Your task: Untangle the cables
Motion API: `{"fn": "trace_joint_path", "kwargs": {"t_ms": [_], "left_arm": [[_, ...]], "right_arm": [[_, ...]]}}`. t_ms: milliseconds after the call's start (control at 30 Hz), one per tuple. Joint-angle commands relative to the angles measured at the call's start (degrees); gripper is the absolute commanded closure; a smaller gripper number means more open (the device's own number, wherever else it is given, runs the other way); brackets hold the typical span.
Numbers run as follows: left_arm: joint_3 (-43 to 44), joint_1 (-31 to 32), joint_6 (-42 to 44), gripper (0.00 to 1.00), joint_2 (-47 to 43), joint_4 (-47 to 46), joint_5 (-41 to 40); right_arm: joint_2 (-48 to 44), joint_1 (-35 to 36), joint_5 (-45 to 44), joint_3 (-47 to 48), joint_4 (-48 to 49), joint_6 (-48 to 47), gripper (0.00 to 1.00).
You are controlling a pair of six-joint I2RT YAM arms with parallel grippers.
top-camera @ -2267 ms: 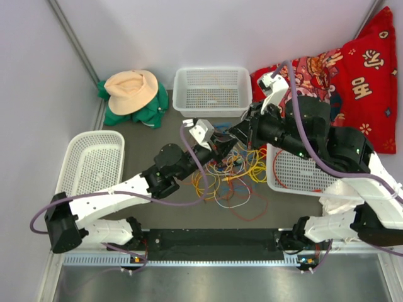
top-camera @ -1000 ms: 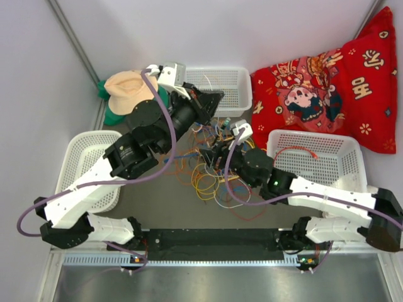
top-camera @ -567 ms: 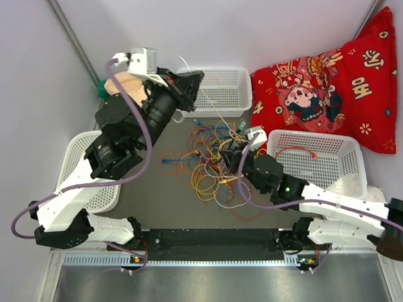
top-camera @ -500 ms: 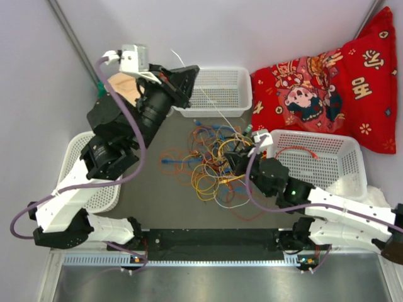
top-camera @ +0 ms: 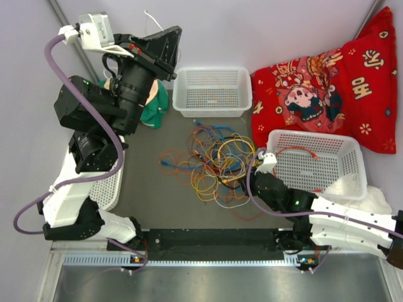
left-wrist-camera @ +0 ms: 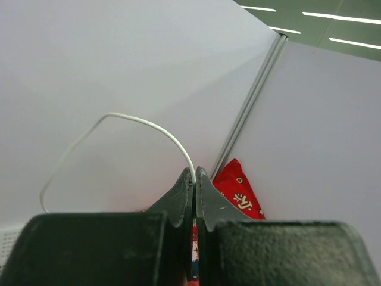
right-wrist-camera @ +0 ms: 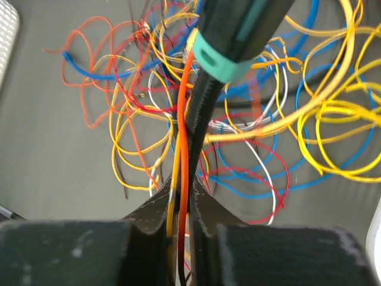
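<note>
The cables [top-camera: 214,160] lie as a tangled heap of yellow, orange, blue, red and white loops on the dark mat. My left gripper [top-camera: 169,36] is raised high at the back left, shut on a thin white cable [top-camera: 151,17]. In the left wrist view that white cable [left-wrist-camera: 137,121] arcs out from the closed left gripper [left-wrist-camera: 194,174]. My right gripper [top-camera: 242,182] sits low at the heap's near right edge. In the right wrist view the right gripper [right-wrist-camera: 183,192] is shut on an orange cable [right-wrist-camera: 184,119], a yellow strand and a black braided cable with a teal collar [right-wrist-camera: 223,56].
A white basket [top-camera: 212,110] stands at the back centre. Another basket [top-camera: 315,187] at the right holds a red cable [top-camera: 296,150]. A third basket [top-camera: 112,187] shows partly behind the left arm. A red cushion [top-camera: 340,75] lies at the back right, green cloth [top-camera: 154,108] at the back left.
The left arm has risen up and back to the left, drawing the white cable out of the heap. The right gripper has closed on cables and slid toward the near right.
</note>
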State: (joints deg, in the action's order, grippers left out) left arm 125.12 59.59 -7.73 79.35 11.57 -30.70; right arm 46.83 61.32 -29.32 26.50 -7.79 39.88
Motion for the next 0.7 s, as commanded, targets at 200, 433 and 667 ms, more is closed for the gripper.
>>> {"fn": "trace_joint_path", "kwargs": {"t_ms": [200,433,667], "left_arm": [[1.62,-0.09,1.92,1.00,0.89,-0.06,-1.28],[-9.08,-0.09,0.17,1.00,-3.93,1.61,-9.10],[-16.48,-0.09,-3.26,1.00,-7.72,8.71,-18.77]], "right_arm": [[-3.41,-0.24,4.97,4.07,-5.46,-0.76,0.23],[0.27,1.87,5.94,23.21,-19.34,-5.86,0.14],[-2.96,3.02,7.52,28.43,-20.42,-7.97,0.15]]}}
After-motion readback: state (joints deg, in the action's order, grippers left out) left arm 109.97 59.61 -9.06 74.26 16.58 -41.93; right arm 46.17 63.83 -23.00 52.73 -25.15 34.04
